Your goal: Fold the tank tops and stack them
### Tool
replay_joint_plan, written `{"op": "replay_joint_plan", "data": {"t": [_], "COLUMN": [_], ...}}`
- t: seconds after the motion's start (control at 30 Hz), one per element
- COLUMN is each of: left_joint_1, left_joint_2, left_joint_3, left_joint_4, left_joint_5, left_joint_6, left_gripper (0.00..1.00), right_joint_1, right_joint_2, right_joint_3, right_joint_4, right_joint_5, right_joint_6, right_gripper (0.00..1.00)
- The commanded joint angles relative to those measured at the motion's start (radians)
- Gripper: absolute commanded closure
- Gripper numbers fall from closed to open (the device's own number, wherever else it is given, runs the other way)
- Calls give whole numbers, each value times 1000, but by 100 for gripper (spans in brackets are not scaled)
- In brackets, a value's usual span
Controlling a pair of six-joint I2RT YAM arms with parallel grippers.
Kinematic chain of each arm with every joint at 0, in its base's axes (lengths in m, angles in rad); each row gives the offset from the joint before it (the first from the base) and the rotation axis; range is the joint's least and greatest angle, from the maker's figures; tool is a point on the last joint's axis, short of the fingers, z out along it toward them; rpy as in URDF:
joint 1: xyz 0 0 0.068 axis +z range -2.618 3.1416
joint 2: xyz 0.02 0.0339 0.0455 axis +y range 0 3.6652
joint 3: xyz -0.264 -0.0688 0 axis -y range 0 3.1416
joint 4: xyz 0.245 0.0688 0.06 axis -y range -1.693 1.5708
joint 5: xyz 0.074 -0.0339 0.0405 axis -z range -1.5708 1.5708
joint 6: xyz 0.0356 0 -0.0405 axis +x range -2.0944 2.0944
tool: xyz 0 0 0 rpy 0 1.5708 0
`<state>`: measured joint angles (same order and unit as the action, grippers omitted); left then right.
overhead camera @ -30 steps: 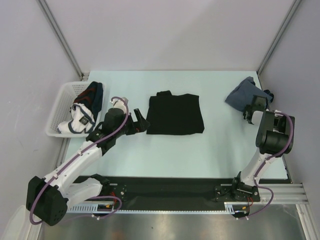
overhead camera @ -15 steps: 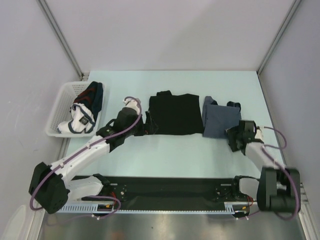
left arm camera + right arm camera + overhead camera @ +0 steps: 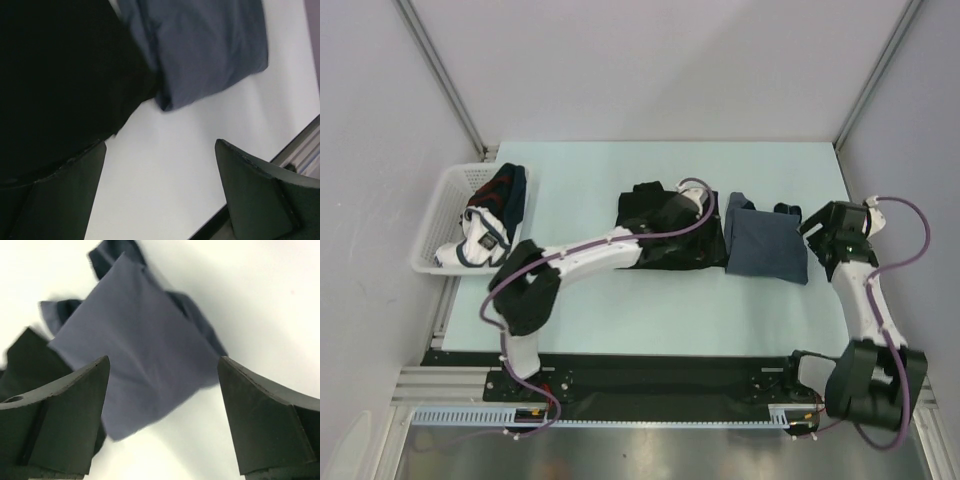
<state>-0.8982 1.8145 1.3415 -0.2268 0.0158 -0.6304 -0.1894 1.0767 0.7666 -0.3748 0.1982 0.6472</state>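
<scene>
At the left edge of the table stands a white basket (image 3: 432,225) with some other clothes (image 3: 490,212) in it; it is well apart from the work and does not stand in the way. In the middle of the table, nearer to the far edge, lies the black tank top (image 3: 55,75), folded to a rectangle. The left arm reaches across it, and the left end effector (image 3: 161,150) hangs over its right border with the fingers spread wide and nothing between them. Just beside, toward the right edge, lies the blue-grey tank top (image 3: 767,250), folded but loose, with dark straps showing at its far side; its left border seems to touch the black one. It lies next to the black top and not on it, so the stacking is not yet done. The right end effector (image 3: 164,362) is near its right side, also spread and holding nothing. The danger I see is that a grip on only one layer will open the loose fold when the top is lifted. The left arm itself covers the black top, where the blue-grey one should probably go, and the two arms are close enough to meet.
</scene>
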Motion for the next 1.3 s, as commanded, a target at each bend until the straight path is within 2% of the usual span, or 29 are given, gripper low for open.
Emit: {"op": "replay_joint_plan", "data": {"t": [0.0, 0.1, 0.13, 0.27, 0.47, 0.57, 0.8, 0.93, 1.03, 1.2, 1.27], "left_joint_1": [-10, -16, -16, -16, -10, -4, 5, 7, 10, 35, 45], "left_joint_2": [135, 278, 348, 523, 652, 704, 765, 810, 812, 769, 755], "left_joint_3": [214, 416, 462, 725, 855, 927, 962, 1002, 973, 858, 828], "left_joint_4": [18, -64, -74, -178, -206, -250, -232, -232, -204, -103, -85], "left_joint_5": [21, -69, -66, -47, -34, -50, -83, -93, -83, -30, -24], "left_joint_6": [-32, -8, 9, 11, -8, -12, -11, -17, -32, -60, -66], "left_gripper": [4, 5, 5, 7, 14, 14, 15, 19, 23, 41, 45], "right_joint_1": [-59, -64, -65, -68, -85, -97, -107, -122, -139, -151, -154], "right_joint_2": [171, 362, 435, 502, 565, 562, 499, 494, 505, 542, 571], "right_joint_3": [74, 166, 178, 145, 135, 135, 114, 117, 117, 117, 123], "right_joint_4": [80, 82, 71, 157, 182, 174, 182, 188, 200, 235, 244], "right_joint_5": [-179, -236, -252, -298, -276, -230, -200, -212, -246, -299, -336], "right_joint_6": [-216, -267, -264, -247, -227, -218, -216, -208, -199, -184, -181], "right_gripper": [12, 23, 30, 30, 34, 34, 30, 31, 34, 41, 45]}}
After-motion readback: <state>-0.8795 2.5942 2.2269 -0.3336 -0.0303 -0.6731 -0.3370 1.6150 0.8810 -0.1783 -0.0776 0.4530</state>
